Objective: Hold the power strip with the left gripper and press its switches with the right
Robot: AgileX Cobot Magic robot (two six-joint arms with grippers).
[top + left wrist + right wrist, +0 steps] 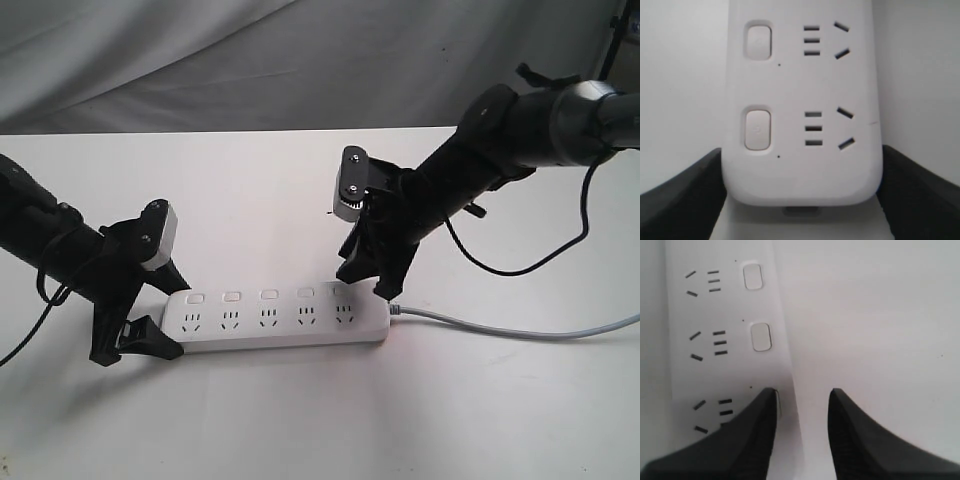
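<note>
The white power strip (280, 332) lies flat on the table, its grey cable (500, 328) trailing right. My left gripper (178, 320) is shut on the strip's left end; in the left wrist view its black fingers (685, 200) press both long sides of the strip (800, 175), close to two switches (758, 130). My right gripper (365, 285) stands open at the cable end. One finger (747, 440) is over the switch nearest the cable, hiding it; the other hangs over bare table past the strip's edge. Two more switches (761, 337) show beyond.
The white table (300, 420) ends at a grey cloth backdrop (200, 60) at the back. A black cable (520, 265) loops down from the right arm above the strip's grey cable.
</note>
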